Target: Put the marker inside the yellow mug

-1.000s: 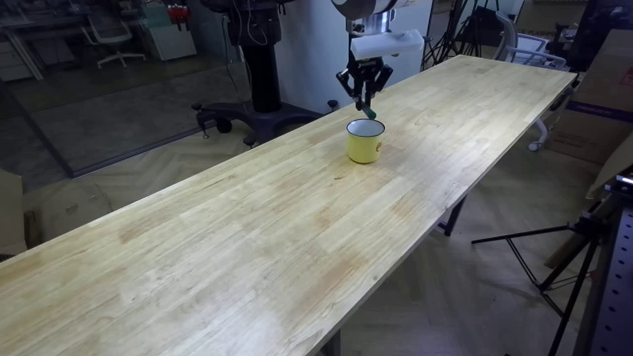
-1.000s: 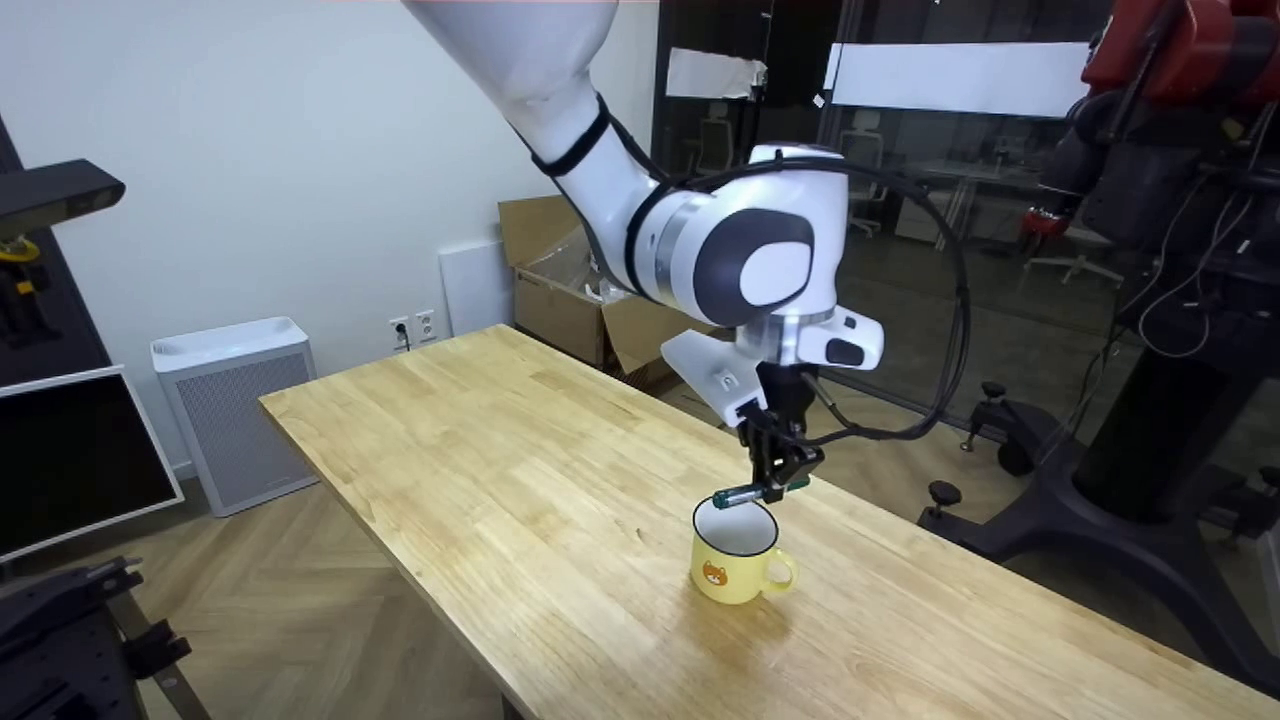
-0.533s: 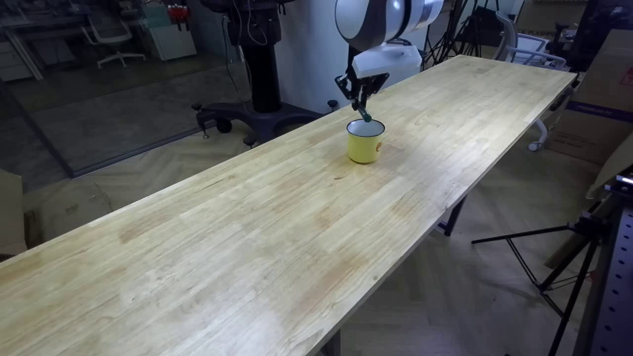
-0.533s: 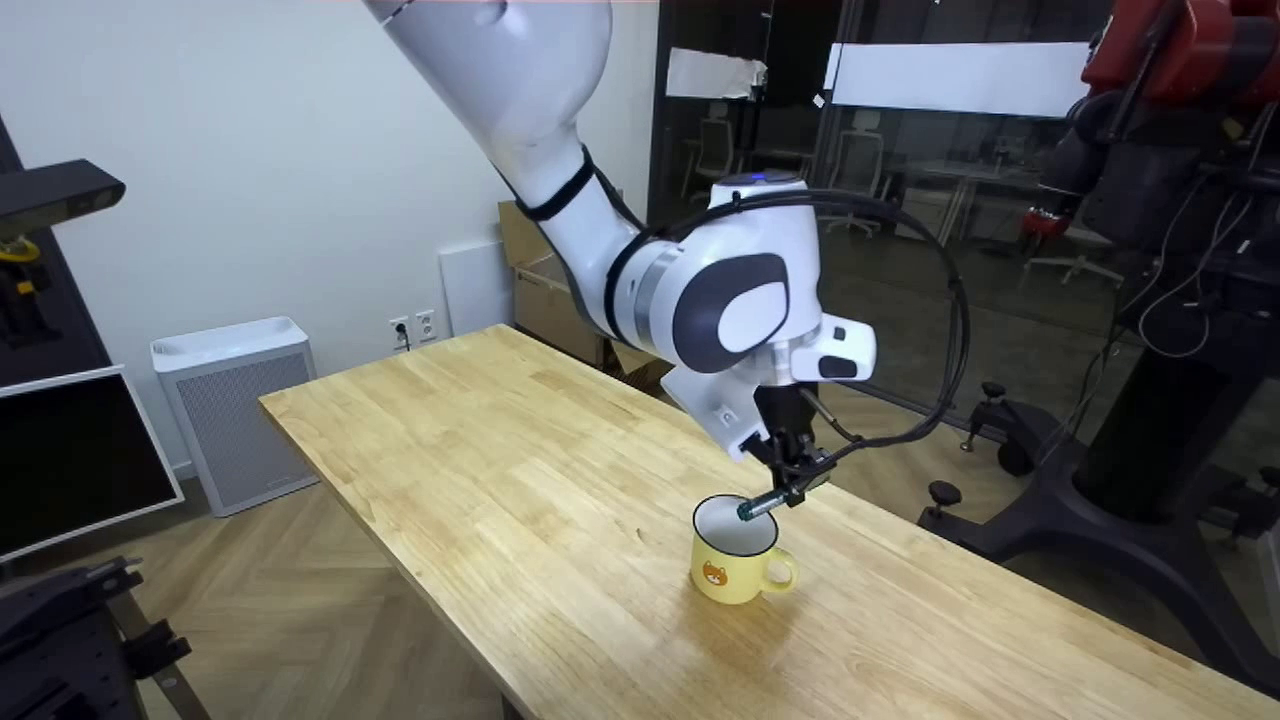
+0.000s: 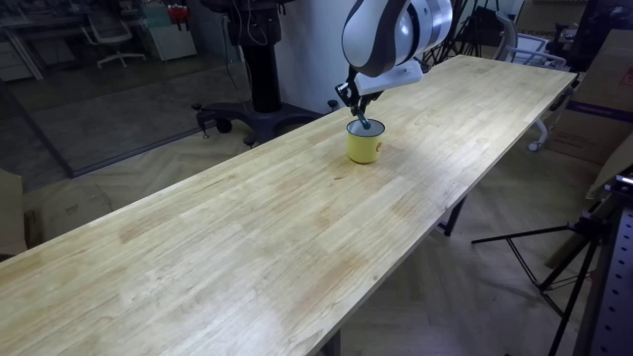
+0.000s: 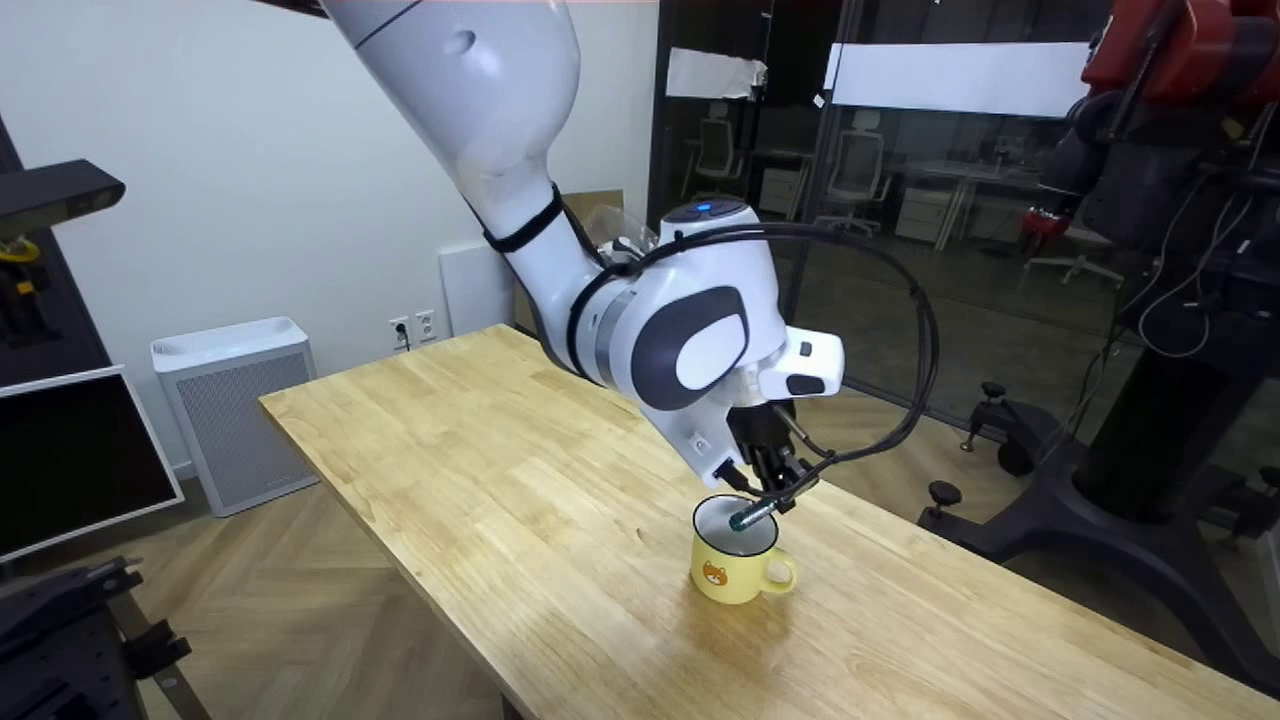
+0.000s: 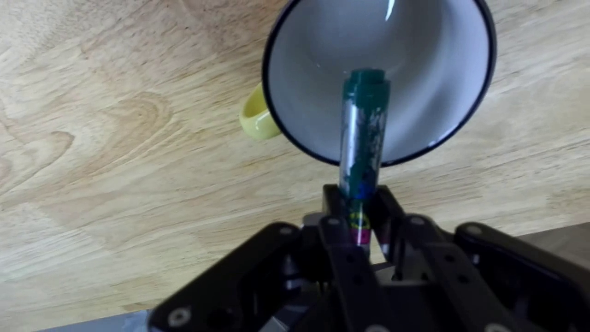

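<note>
The yellow mug (image 5: 363, 148) stands upright on the table; it also shows in an exterior view (image 6: 728, 578) with its handle. In the wrist view I see into its pale inside (image 7: 424, 87), which holds nothing that I can see. My gripper (image 7: 358, 193) is shut on the marker (image 7: 364, 124), a green and silvery stick, gripped toward its rear part. The marker is tilted, green end down and over the mug's opening, in an exterior view (image 6: 752, 514) too. I cannot tell if that end is below the rim. The gripper stays above and beside the rim.
The long wooden table (image 5: 237, 257) carries the mug. Its edge shows near the gripper in the wrist view (image 7: 539, 233). A black wheeled stand (image 5: 264, 111) is behind the table. Black cables (image 6: 925, 340) loop from the arm.
My gripper has moved down and tilted further with the marker in it. The marker's green end has dropped from above the mug to its opening. The mug has not moved.
</note>
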